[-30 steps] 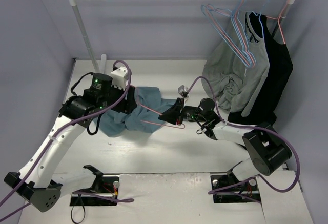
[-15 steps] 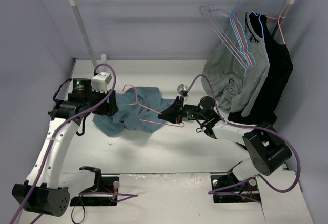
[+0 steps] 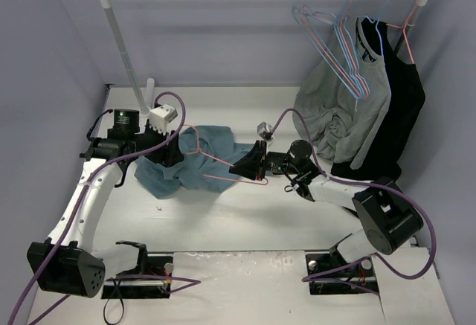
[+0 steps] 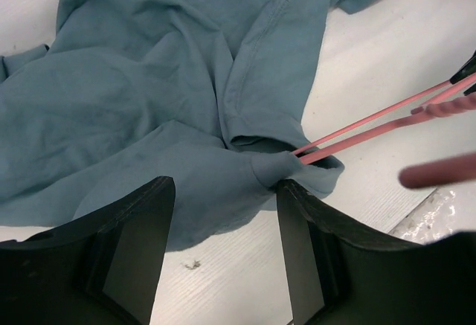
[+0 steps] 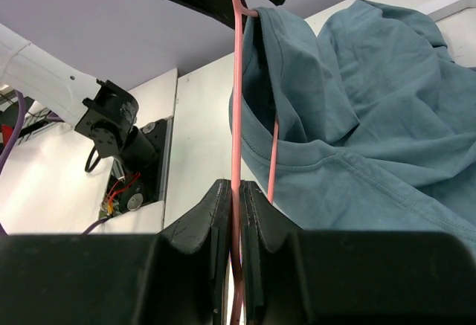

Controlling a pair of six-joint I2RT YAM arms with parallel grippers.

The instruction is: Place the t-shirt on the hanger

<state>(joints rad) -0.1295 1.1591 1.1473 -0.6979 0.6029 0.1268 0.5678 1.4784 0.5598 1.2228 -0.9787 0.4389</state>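
- Change noted: within the last second the left arm drew back to the left off the t-shirt [image 3: 195,165], then swung in again. The left end effector [image 3: 169,155] now sits over the garment's left part.
- The right arm has barely shifted over the same interval.
- Task meaning, as a judgement: this looks like a re-grasp, with the left arm coming back for a fresh hold so cloth can be pulled further over the wire. Dressing is only partly done.
- T-shirt location: crumpled on the counter [image 3: 245,213] between the two arms.
- Hanger [image 3: 236,178]: its wires run into a fold of the shirt in the left wrist view. Which opening that is — neck or sleeve — I cannot tell.
- Left end effector [image 4: 223,191]: spread wide, empty, just above the shirt's edge.
- Right end effector [image 5: 236,191]: pinched tight on the hanger wire, holding it — no cloth between the pads.
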